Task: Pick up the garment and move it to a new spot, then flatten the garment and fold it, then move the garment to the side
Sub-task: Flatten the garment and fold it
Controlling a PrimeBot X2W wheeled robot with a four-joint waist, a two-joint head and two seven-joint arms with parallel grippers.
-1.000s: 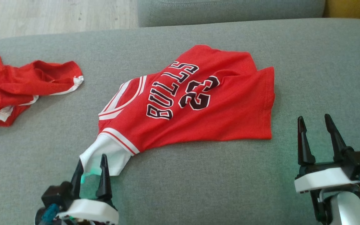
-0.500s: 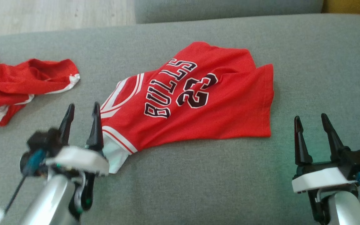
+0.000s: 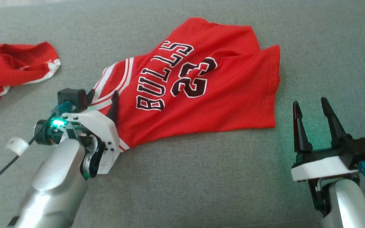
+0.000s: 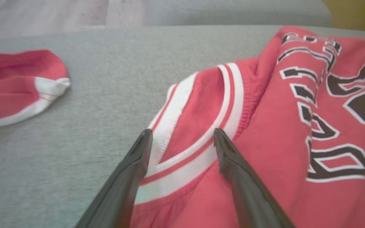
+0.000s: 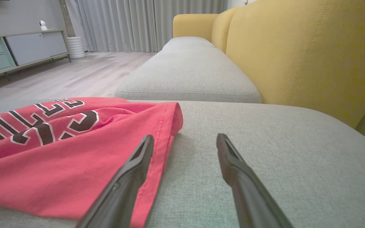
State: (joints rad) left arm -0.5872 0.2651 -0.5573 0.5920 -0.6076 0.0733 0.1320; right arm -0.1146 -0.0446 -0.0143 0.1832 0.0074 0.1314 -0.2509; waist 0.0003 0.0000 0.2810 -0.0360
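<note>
Red jersey (image 3: 201, 95) is sprawling on grey cushion (image 3: 201, 183); left gripper (image 4: 182, 136) is gaping over its collar edge (image 4: 231, 95), right gripper (image 3: 309, 106) gaping near the hem (image 5: 166, 133).

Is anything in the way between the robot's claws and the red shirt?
Nothing visible. The left gripper, jaws open, is right at the striped collar of the red Bulls jersey, and only bare grey sofa cushion lies between the open right gripper and it.
</note>
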